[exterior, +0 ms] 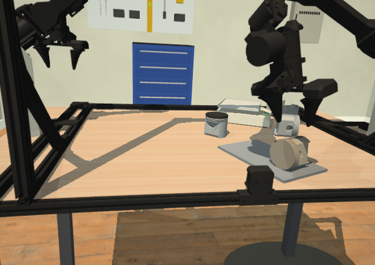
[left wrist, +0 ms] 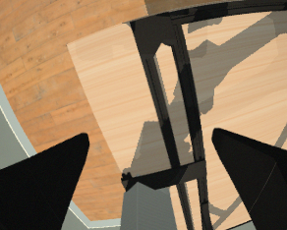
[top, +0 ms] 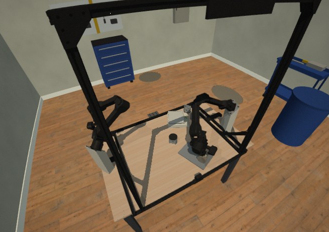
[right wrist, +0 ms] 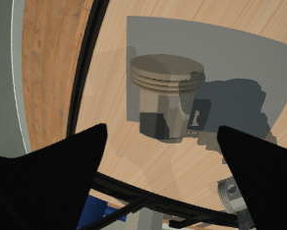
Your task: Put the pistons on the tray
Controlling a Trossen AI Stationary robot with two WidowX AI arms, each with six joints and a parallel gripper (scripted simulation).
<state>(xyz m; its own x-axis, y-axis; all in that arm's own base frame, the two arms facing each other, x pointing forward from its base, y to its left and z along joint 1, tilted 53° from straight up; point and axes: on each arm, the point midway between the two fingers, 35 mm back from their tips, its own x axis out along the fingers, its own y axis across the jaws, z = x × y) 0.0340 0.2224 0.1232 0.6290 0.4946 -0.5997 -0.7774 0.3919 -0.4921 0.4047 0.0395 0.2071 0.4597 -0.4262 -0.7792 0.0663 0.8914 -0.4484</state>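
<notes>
A tan piston lies on its side on the flat grey tray; in the right wrist view its skirt end overlaps the tray's edge. My right gripper is open above it, fingers clear and empty. A dark-topped silver piston stands upright on the bench beyond the tray. A silver piston is behind the tray, partly behind a right finger. Another silver piston shows at the back. My left gripper is open and empty, high at the left.
A pale box-like device with a tilted top stands at the back, near the silver pistons. A black frame rail borders the bench, with a small black block at the front. Tall frame posts rise at the sides.
</notes>
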